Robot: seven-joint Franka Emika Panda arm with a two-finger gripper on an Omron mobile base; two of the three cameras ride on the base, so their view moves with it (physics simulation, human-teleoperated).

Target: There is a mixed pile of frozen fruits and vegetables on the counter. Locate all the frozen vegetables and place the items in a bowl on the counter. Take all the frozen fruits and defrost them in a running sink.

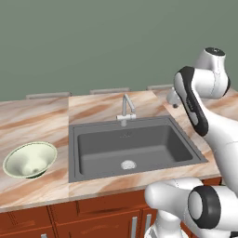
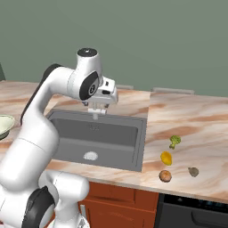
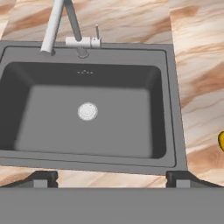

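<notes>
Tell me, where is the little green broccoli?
In the right base view, the broccoli sits on the counter right of the sink, just behind the yellow-orange piece.

In the right base view the arm covers the sink's (image 2: pixel 116 133) left end, and the bowl (image 2: pixel 4 124) is cut by the left edge, only a sliver showing. The grey lump (image 2: pixel 193 171) beside the brown piece (image 2: pixel 165 176) is too small to identify (vegetable or fruit, no telling). In the hand view the yellow piece (image 3: pixel 222 141) is clipped by the right edge, and the faucet's (image 3: pixel 57 22) top runs off the frame. In the left base view the arm hides the counter (image 1: pixel 42 116) right of the sink.
</notes>
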